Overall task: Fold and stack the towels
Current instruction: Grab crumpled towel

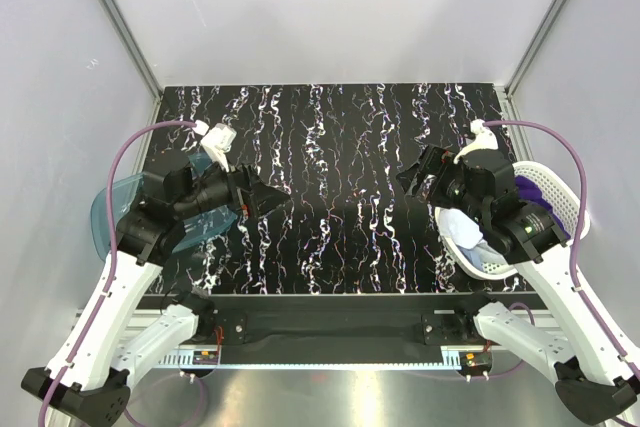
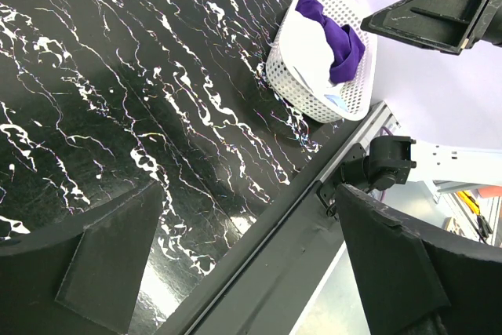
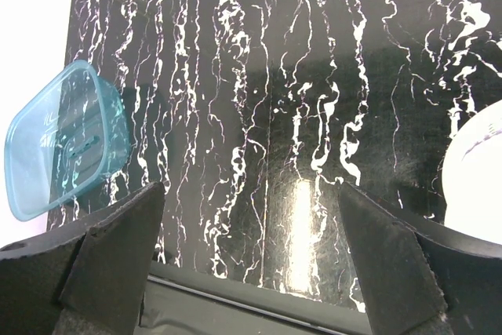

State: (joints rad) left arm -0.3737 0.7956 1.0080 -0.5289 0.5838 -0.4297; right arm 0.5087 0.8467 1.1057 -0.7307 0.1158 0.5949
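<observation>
The towels lie bunched in the white perforated basket (image 1: 566,183) at the right edge. The deep purple towel (image 1: 536,194) is on top, and a pale white and light blue cloth (image 1: 463,228) hangs at the basket's near-left side. In the left wrist view the purple towel (image 2: 339,38) drapes over the white towel (image 2: 308,52), and a bit of light blue (image 2: 336,103) shows at the rim. My left gripper (image 1: 264,195) is open and empty above the table's left part. My right gripper (image 1: 414,175) is open and empty, just left of the basket.
A translucent teal tub (image 1: 106,209) sits at the table's left edge under my left arm and also shows in the right wrist view (image 3: 64,140). The black marbled table (image 1: 340,147) lies between the arms. The metal front rail (image 2: 298,225) runs along the near edge.
</observation>
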